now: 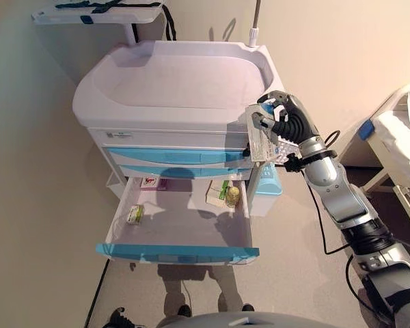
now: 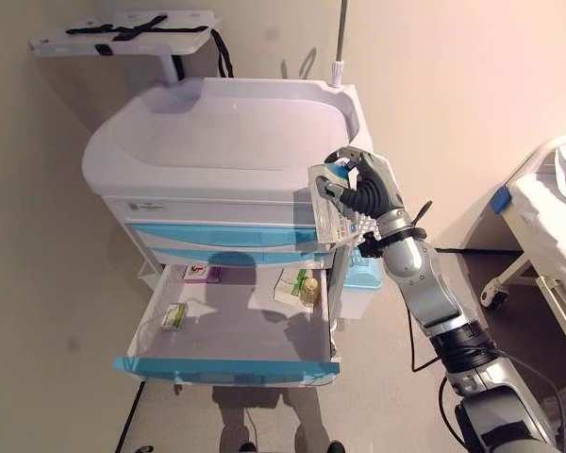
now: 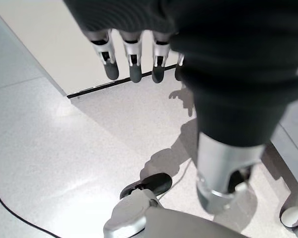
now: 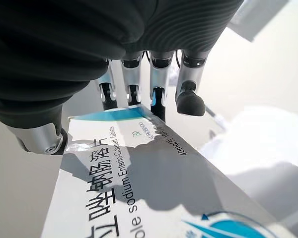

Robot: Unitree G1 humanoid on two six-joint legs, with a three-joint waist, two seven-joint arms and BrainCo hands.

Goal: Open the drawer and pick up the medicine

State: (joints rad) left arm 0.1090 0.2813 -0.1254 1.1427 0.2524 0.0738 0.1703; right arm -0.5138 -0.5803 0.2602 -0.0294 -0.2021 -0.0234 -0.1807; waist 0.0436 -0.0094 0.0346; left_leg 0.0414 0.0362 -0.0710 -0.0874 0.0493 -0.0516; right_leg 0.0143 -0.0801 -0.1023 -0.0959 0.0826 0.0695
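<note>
My right hand (image 1: 289, 121) is raised at the right corner of the white cart (image 1: 171, 82), shut on a white medicine box (image 1: 262, 141) with blue print. The box (image 4: 154, 188) fills the right wrist view, pinched between thumb and fingers (image 4: 188, 99). Below it the bottom drawer (image 1: 178, 251) with a blue front stands pulled out. Inside lie a small green packet (image 1: 135, 214), a red-and-white box (image 1: 149, 182), a green-and-white box (image 1: 217, 192) and a small jar (image 1: 232, 197). My left hand (image 3: 134, 59) hangs over the floor with relaxed fingers and holds nothing.
Two blue-fronted drawers (image 1: 178, 156) above the open one are closed. A pole (image 1: 255, 20) rises behind the cart and a side shelf (image 1: 96, 11) sticks out at the back left. A bed (image 1: 400, 137) stands to the right. A wall runs along the left.
</note>
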